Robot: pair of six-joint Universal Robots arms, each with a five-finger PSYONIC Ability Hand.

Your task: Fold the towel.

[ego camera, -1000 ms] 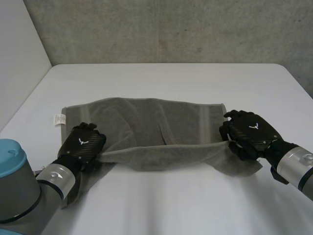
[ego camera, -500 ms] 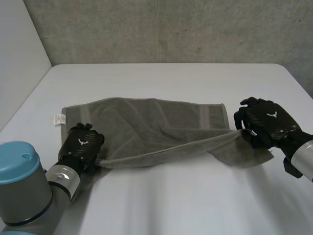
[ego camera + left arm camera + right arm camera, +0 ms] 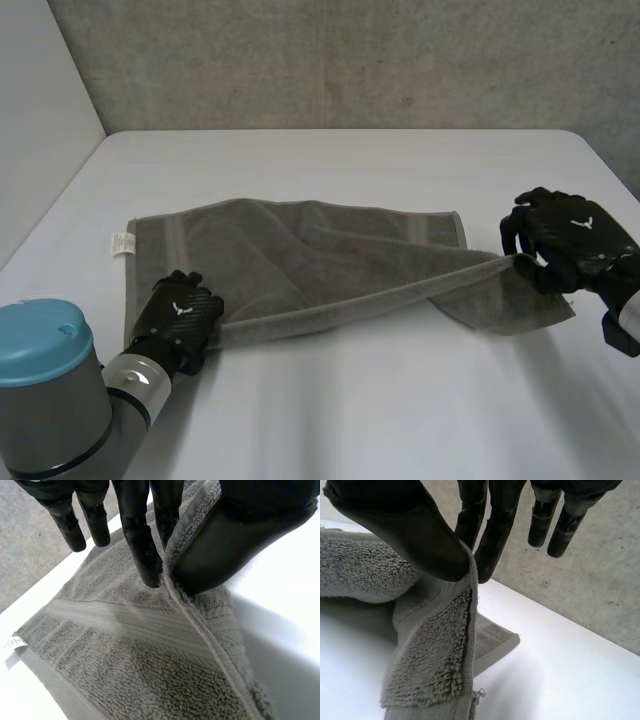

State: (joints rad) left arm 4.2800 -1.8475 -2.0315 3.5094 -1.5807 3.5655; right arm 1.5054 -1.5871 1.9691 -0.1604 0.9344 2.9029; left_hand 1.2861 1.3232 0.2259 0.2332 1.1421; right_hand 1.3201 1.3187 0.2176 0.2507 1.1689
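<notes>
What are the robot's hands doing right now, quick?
Left hand: closed, pinching the towel at its near edge.
Right hand: closed, pinching the towel's other end.

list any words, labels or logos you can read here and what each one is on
No words or numbers can be read.
Tag, white, at a corner of the towel: print too small to read.
Mark on the back of the left hand: a white V-like sign, no letters.
The same white mark is on the back of the right hand: no letters.
</notes>
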